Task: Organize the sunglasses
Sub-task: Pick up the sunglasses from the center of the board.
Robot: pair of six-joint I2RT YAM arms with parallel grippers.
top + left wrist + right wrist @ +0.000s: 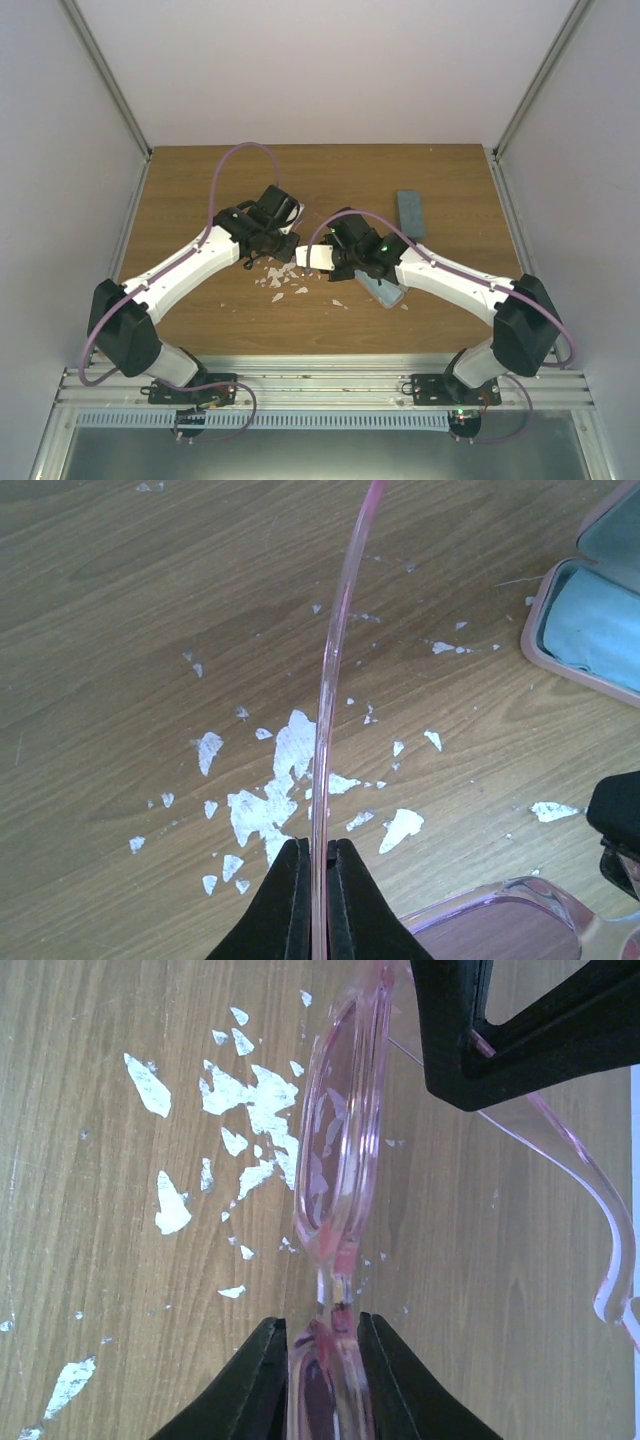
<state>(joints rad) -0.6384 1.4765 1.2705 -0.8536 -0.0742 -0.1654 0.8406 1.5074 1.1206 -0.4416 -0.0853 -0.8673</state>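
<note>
The pink sunglasses are held above the wooden table by my left gripper. My left gripper (318, 845) is shut on one thin pink temple arm (330, 670); a pink-tinted lens (495, 930) shows at the lower right. My right gripper (322, 1322) is opening at the pink front frame near the bridge, with a lens (345, 1110) standing edge-on ahead of it. The left gripper's fingers (500, 1040) pinch the other end of the temple arm (590, 1180). In the top view the grippers meet at mid-table, left (290, 242), right (308, 258). The dark sunglasses are out of view.
An open pink case (590, 630) with a light blue lining lies on the table, under the right arm in the top view (385, 292). A closed blue-grey case (410, 212) lies at the back right. White worn flecks (275, 275) mark the table top.
</note>
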